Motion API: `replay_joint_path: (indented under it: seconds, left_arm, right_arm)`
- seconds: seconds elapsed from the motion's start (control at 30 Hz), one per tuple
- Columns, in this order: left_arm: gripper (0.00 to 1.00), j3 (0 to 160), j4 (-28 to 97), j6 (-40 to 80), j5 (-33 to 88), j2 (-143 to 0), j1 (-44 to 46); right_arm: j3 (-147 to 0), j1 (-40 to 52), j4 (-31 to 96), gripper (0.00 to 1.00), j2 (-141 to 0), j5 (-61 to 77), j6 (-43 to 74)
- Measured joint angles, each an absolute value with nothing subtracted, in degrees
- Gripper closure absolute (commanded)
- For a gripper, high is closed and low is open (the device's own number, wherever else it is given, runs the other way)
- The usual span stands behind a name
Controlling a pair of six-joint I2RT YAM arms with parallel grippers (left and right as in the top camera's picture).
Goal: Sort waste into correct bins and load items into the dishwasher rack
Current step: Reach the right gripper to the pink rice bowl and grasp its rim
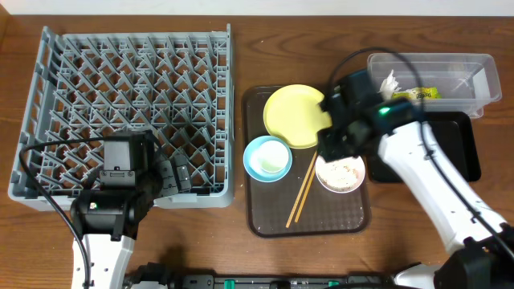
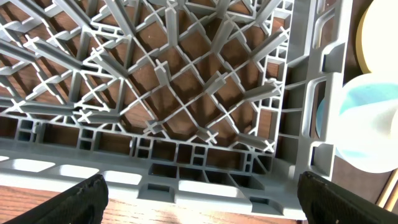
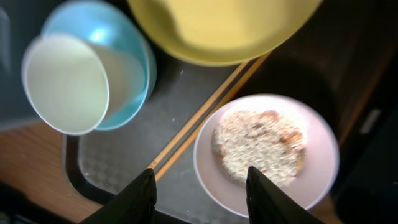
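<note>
White bowl (image 3: 320, 168) of rice (image 3: 258, 146) sits on the tray (image 3: 124, 162), beside the chopsticks (image 3: 205, 115). Your right pincer (image 3: 199, 180) hovers over it, half open, empty; the left pincer (image 2: 202, 186) hangs wide open, empty. Pinch the rim and keep it level.

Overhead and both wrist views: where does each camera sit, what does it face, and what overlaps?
Overhead: above the table, looking down on rack, brown tray, left arm and right arm.
Left wrist: on the left arm, looking down at the rack's corner; its fingers at the bottom corners.
Right wrist: on the right arm, looking down at the white bowl of rice; its fingers below.
Both wrist views share the light-blue bowl and yellow plate.
</note>
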State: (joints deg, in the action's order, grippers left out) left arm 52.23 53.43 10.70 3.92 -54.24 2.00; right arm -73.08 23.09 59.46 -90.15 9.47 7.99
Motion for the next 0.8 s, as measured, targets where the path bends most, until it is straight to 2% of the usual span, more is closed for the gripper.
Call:
replay_joint_path:
  seconds: [0.27,0.47,0.8]
  left_arm:
    - [0.02,52.2,53.5,10.7,3.9,-54.2,2.0]
    - [0.02,52.2,53.5,10.7,3.9,-54.2,2.0]
    - [0.02,52.2,53.5,10.7,3.9,-54.2,2.0]
  right_arm:
    - [-63.0,31.2,51.3,0.61,-90.2,2.6,13.8]
    - [-56.5,33.5,44.1,0.7,-90.2,-1.3,18.5]
    - [-51.0,33.6,38.3,0.99,-90.2,-3.1,21.6]
